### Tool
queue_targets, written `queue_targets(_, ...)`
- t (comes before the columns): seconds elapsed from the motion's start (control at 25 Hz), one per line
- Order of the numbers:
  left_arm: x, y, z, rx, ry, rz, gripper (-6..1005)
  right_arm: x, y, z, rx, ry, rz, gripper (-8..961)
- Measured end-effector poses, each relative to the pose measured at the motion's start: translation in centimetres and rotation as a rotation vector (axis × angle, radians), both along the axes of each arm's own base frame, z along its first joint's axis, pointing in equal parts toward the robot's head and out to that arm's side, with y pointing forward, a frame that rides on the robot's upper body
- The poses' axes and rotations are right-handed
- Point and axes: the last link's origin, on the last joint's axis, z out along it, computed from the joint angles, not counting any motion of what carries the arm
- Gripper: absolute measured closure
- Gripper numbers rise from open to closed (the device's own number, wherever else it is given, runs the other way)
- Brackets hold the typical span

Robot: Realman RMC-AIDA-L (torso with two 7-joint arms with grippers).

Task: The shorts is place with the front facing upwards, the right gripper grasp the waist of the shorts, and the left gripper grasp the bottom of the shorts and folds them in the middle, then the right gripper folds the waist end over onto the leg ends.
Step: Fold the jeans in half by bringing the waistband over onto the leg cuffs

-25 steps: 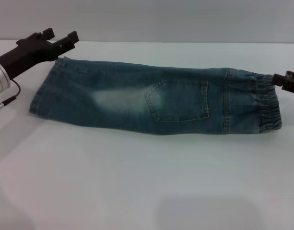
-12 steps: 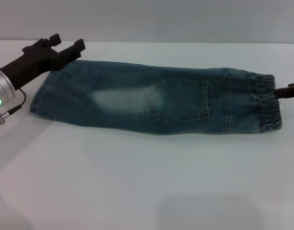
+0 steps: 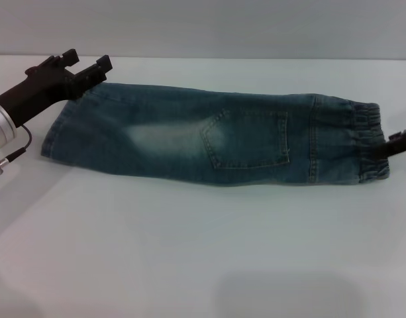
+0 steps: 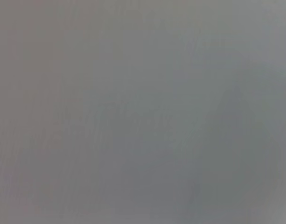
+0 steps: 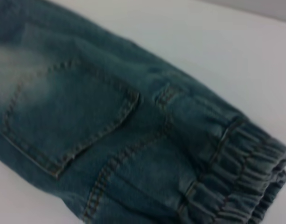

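Lying folded on white table [image 3: 189, 252]: shorts [image 3: 216, 139]

setting: lab-like test bench | evidence: bare white table [image 3: 189, 252], plain grey wall [image 3: 255, 26]

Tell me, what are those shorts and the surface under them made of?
The shorts look like washed blue denim: tan topstitching around a patch pocket, a faded pale patch, and a gathered waistband that is probably elasticated. The table appears to be a smooth, matte white surface, perhaps laminate or plastic; I can't tell which.
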Motion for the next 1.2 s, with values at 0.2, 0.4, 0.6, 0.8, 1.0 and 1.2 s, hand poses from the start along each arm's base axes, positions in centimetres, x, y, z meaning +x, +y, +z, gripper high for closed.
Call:
queue_targets(0.2,0.0,0.1,0.0,0.001,0.001,-0.001,160,0.0,0.0,-1.3,-0.007,-0.033,0.005,316)
queue_targets(0.4,0.1,0.2,0.0,0.003,0.014,-0.005,160,-0.2,0.2,-2.1,0.018,-0.019,0.023,316)
queue_targets(0.6,0.0,0.2,0.0,0.008,0.021,-0.005,160,-1.0,0.6,-2.6,0.047,0.039,0.053,315)
queue_targets(0.8,-0.1,0.1,-0.2,0.007,0.022,0.001,160,-1.6,0.6,-3.2,0.042,0.069,0.069,315)
queue_targets(1.0,-0.5,0.0,-0.2,0.012,0.031,0.016,160,-2.2,0.6,-3.8,0.030,0.085,0.081,327)
queue_targets(1.2,-0.5,0.0,-0.4,0.009,0.029,0.018,160,-2.3,0.5,-4.0,0.020,0.084,0.090,357)
